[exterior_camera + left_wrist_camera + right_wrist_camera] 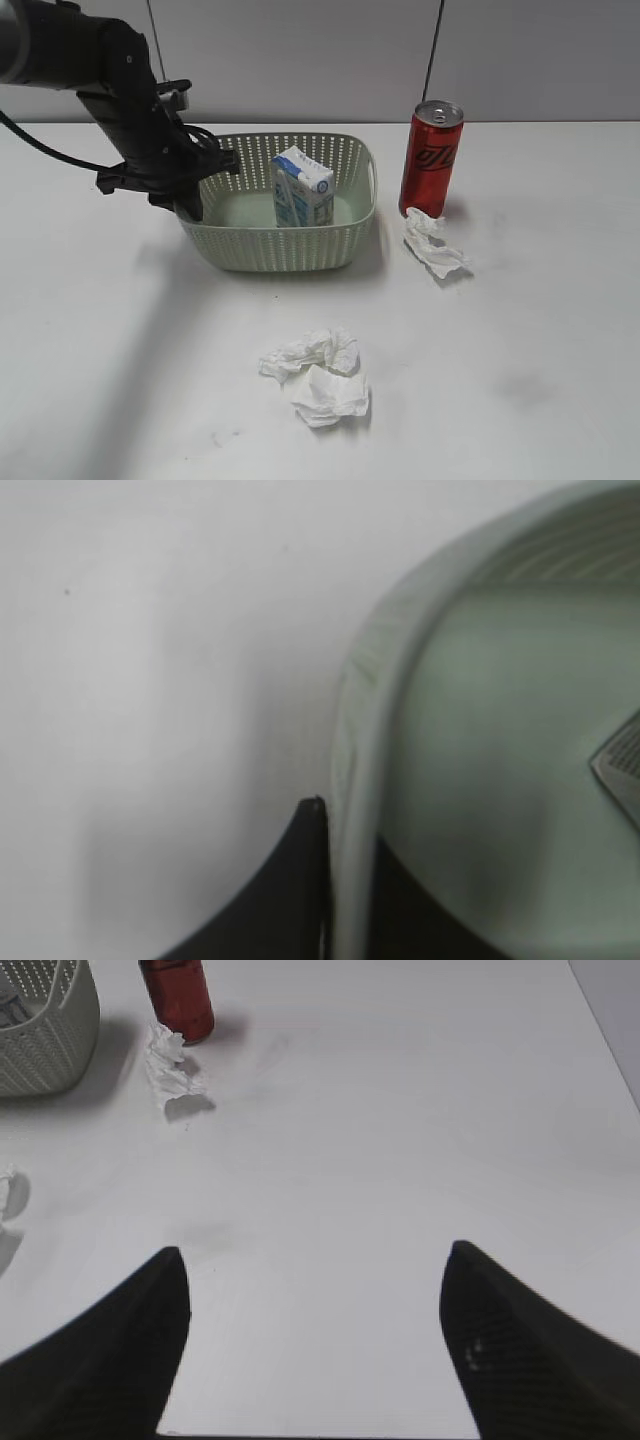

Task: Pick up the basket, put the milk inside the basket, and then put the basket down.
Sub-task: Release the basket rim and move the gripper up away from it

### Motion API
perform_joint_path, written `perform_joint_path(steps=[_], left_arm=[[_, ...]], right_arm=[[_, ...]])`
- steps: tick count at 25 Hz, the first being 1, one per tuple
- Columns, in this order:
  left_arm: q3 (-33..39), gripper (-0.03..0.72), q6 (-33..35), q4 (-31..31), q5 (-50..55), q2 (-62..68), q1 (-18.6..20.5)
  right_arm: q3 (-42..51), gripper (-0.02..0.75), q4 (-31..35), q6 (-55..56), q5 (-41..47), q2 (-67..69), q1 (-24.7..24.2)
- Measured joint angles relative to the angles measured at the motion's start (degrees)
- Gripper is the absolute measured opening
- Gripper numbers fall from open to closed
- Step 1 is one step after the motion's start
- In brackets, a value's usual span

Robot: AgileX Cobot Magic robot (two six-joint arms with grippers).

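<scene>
The pale sage-green basket point(340, 215) rests on the white table. The milk point(301, 187), a small white carton with blue print, stands upright inside it. My left gripper point(190, 205) is shut on the basket's left rim, one finger outside and one inside. In the left wrist view the rim point(365, 740) runs between the two dark fingers point(345, 880). A corner of the milk point(620, 765) shows at the right edge. My right gripper point(312, 1255) is open and empty above bare table; it does not show in the exterior view. The basket's corner point(45, 1030) shows at its top left.
A tall red soda can point(431, 158) stands right of the basket, with a crumpled tissue point(432, 243) at its foot. Another wad of crumpled tissue point(315, 375) lies in front of the basket. The can point(178, 995) and tissue point(172, 1065) also show in the right wrist view.
</scene>
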Motion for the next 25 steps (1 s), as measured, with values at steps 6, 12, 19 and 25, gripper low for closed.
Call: perform_joint_path(steps=[6,12,19,25], left_arm=[[-0.4,0.032,-0.1,-0.3,-0.8,0.4,0.0],[-0.4,0.479,-0.2,-0.5,-0.2,-0.8,0.1],[-0.4,0.645,1.5,3.2,0.8,-10.9,1.4],[-0.4,0.641,8.2,3.8,9.4,-18.4,7.7]], right_arm=[[0.0,0.592,0.0,0.1,0.0,-0.2,0.0],[0.0,0.592,0.0,0.1,0.0,-0.2,0.0],[0.0,0.591,0.0,0.0,0.0,-0.2,0.0],[0.0,0.591,0.0,0.0,0.0,-0.2,0.0]])
